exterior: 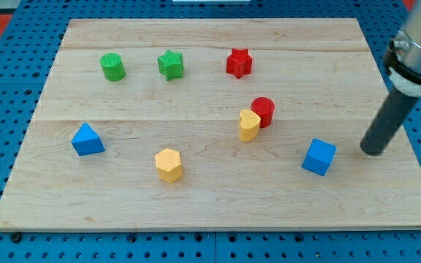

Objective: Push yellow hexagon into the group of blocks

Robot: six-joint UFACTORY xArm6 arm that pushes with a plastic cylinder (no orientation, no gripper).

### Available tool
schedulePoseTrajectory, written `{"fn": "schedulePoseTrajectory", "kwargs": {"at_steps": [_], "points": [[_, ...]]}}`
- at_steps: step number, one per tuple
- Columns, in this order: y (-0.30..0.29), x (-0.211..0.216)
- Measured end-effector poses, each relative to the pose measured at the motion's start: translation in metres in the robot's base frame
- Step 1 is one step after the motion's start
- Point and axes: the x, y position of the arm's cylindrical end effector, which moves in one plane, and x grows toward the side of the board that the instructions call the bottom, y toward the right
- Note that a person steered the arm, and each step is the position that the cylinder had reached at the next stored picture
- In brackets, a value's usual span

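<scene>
No text, label, brand, number or sign can be read anywhere, as far as this small view lets me tell.

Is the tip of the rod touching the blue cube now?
Apart. In the camera view, bare wood shows between my tip and the blue cube; my tip stands to the cube's right, at the view's right.

A straight, dark, matte rod was seen, ending at my tip (373,152). Above it, a grey cylindrical housing ringed by a black band was fitted.
</scene>
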Motion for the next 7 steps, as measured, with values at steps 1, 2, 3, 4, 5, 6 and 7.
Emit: {"fn": "schedulePoseTrajectory", "kwargs": {"at_steps": [1,2,3,4,5,6,7], "points": [[-0.06,0.016],[-0.124,-0.002],[-0.128,0.003],[-0.121,0.037],[-0.167,0.036],[-0.215,0.046],[-0.31,0.064]]}}
